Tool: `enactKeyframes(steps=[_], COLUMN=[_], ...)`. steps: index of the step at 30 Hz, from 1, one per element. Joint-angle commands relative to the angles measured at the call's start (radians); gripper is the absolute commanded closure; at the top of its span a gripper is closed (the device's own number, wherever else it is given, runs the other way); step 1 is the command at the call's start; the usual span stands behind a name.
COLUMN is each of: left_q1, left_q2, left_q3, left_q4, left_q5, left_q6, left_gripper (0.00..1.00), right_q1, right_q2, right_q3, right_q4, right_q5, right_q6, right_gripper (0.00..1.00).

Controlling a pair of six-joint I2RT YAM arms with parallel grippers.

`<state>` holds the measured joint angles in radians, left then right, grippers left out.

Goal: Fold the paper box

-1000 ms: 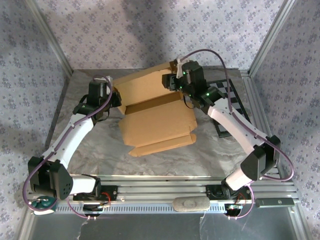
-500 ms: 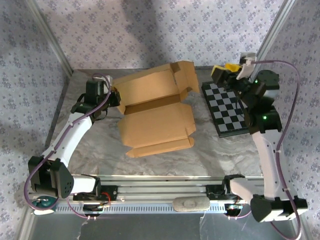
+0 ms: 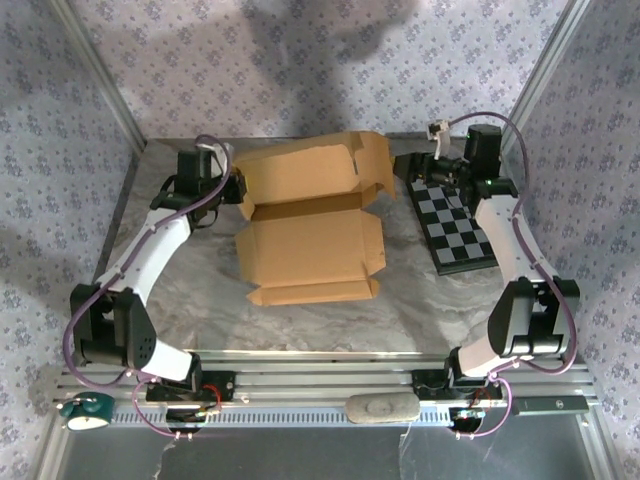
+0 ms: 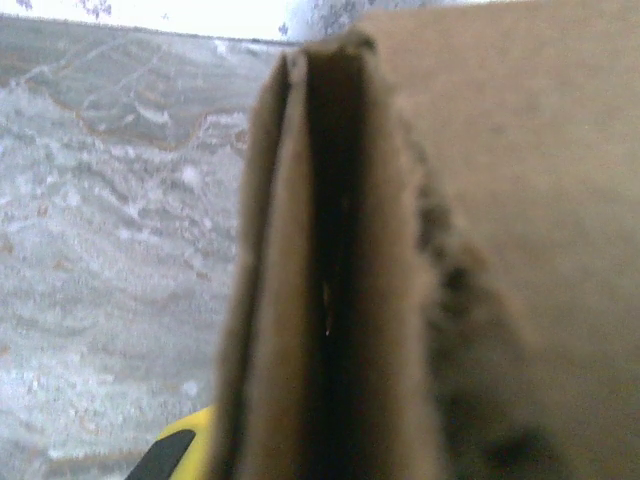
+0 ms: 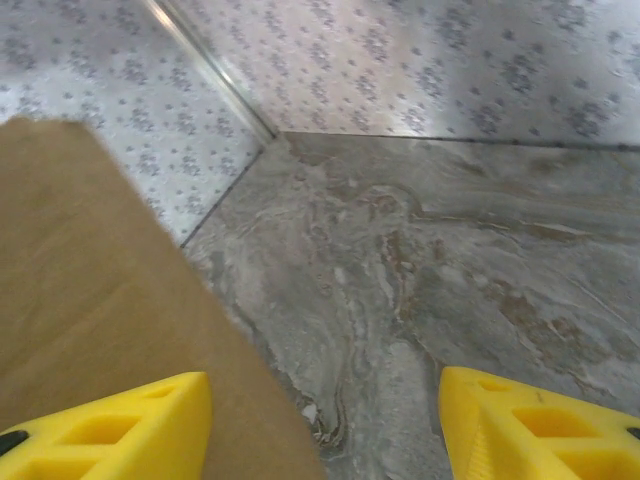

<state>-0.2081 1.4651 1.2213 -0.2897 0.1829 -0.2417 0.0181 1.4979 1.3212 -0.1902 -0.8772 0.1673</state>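
One tan cardboard paper box (image 3: 310, 235) edge is pinched by my left gripper (image 3: 236, 190); the released right gripper (image 5: 325, 400) flanks the other.

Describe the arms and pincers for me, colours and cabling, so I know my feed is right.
Both match. The left arm and right arm have white shells on the long links and black blocky joints, with a thin purple cable looping along each. The right pincer has bright yellow fingers with moulded hollows; the left pincer shows a yellow tip with a black patch.
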Motion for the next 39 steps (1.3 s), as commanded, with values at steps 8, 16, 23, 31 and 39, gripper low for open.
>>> enactKeyframes(steps=[8, 16, 23, 31, 39], left_q1=[0.067, 0.082, 0.084, 0.08, 0.075], left_q2=[0.156, 0.178, 0.175, 0.169, 0.169], left_q3=[0.2, 0.163, 0.173, 0.172, 0.179], left_q4=[0.046, 0.101, 0.087, 0.08, 0.065], left_q5=[0.205, 0.257, 0.256, 0.257, 0.249], left_q6=[0.078, 0.059, 0.058, 0.058, 0.065], left_gripper=[1.0, 1.0, 1.0, 1.0, 1.0], right_q1=[0.026, 0.06, 0.11, 0.162, 0.213], right_q2=[0.072, 0.078, 0.103, 0.094, 0.048], right_q3=[-0.005, 0.023, 0.075, 0.113, 0.126], right_q4=[0.081, 0.033, -0.031, -0.083, -0.09], right_q5=[-0.077, -0.078, -0.055, 0.015, 0.104], right_q6=[-0.061, -0.127, -0.176, -0.223, -0.274], right_gripper=[0.37, 0.37, 0.37, 0.36, 0.35])
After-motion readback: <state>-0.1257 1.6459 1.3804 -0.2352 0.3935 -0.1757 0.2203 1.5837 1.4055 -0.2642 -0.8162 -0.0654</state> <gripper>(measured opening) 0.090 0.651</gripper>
